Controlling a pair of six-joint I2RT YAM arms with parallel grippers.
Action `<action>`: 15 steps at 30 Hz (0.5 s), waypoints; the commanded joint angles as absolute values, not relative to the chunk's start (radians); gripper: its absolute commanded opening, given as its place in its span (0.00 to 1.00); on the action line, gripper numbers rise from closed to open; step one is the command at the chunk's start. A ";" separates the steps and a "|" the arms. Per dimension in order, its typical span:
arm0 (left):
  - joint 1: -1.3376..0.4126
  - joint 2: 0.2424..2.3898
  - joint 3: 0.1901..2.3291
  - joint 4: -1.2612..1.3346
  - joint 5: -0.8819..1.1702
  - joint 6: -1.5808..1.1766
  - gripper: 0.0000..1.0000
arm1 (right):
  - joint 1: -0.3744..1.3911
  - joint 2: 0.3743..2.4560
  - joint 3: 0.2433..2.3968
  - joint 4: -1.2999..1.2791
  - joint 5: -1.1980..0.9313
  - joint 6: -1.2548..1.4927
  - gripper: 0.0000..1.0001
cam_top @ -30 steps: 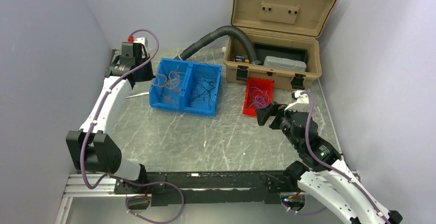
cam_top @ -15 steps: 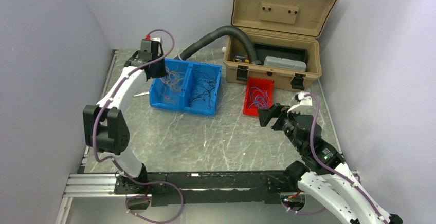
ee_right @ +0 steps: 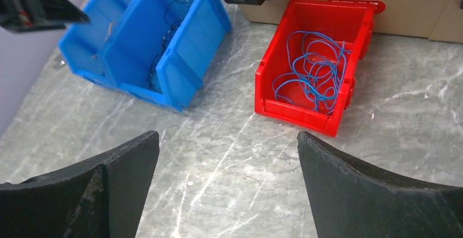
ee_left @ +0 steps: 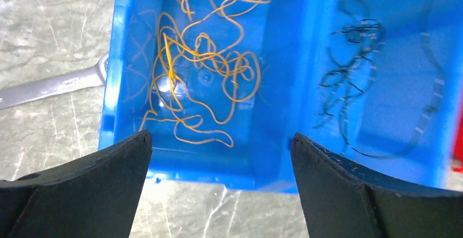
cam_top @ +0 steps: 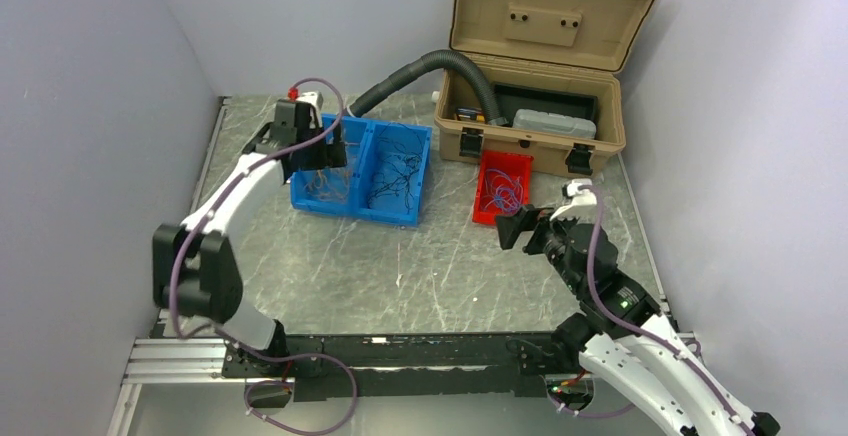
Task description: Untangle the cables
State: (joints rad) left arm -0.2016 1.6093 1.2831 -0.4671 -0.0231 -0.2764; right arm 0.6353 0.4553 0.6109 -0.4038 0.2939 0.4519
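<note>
Cables sorted by colour lie in three compartments. Yellow-orange cables (ee_left: 202, 63) fill the left compartment of the blue bin (ee_left: 306, 85) and black cables (ee_left: 355, 69) the right compartment. Blue cables (ee_right: 314, 71) lie in the red bin (ee_right: 295, 115), which stands on the tabletop (cam_top: 400, 266) just in front of the open tan toolbox (cam_top: 540, 56).

The left pincer (ee_left: 221, 136) hangs above the yellow-orange compartment, spread wide and holding nothing. The right pincer (ee_right: 227, 134) hovers over the tabletop near the red bin, likewise spread and empty.

Judged from this arrangement, separation by colour looks nearly or wholly done. Each heap is loosely looped upon itself, and no green cable can be made out.

Only the overhead view shows both arms, the toolbox and the grey corrugated hose (cam_top: 420, 66) at upper centre. The left wrist view resolves single strands. It also shows a wrench (ee_left: 54, 85) at the left of its frame, head just beside the bin's outer wall, which cannot be made out from overhead. The right wrist view gives the blue loops most plainly.
</note>
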 commanded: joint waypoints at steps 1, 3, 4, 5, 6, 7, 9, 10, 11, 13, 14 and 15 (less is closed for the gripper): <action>-0.231 1.336 1.141 -0.300 0.024 -0.291 0.99 | 0.636 0.471 0.523 -0.185 0.237 0.302 1.00; -0.248 1.234 1.043 -0.247 0.062 -0.253 0.99 | 0.636 0.482 0.493 -0.113 0.241 0.256 1.00; -0.250 1.188 0.985 -0.211 0.109 -0.225 0.99 | 0.636 0.488 0.477 -0.072 0.242 0.227 1.00; -0.253 1.146 0.939 -0.186 0.125 -0.199 0.99 | 0.635 0.500 0.460 -0.038 0.249 0.208 1.00; -0.256 1.104 0.896 -0.177 0.107 -0.181 0.99 | 0.635 0.510 0.443 0.008 0.268 0.187 1.00; -0.257 1.061 0.856 -0.176 0.071 -0.167 0.99 | 0.634 0.522 0.415 0.055 0.285 0.164 1.00; -0.260 0.978 0.763 -0.142 -0.009 -0.136 0.99 | 0.635 0.556 0.354 0.160 0.351 0.105 1.00; -0.262 0.936 0.712 -0.110 -0.055 -0.132 0.99 | 0.634 0.576 0.321 0.219 0.399 0.093 1.00; -0.262 0.897 0.654 -0.079 -0.068 -0.128 0.99 | 0.633 0.597 0.288 0.287 0.451 0.085 1.00; -0.262 0.829 0.550 0.015 -0.092 -0.122 0.99 | 0.623 0.633 0.213 0.439 0.516 0.017 0.99; -0.262 0.800 0.501 0.050 -0.109 -0.120 0.99 | 0.612 0.651 0.182 0.519 0.533 -0.055 0.99; -0.262 0.775 0.461 0.076 -0.122 -0.109 0.99 | 0.586 0.672 0.155 0.588 0.553 -0.076 0.98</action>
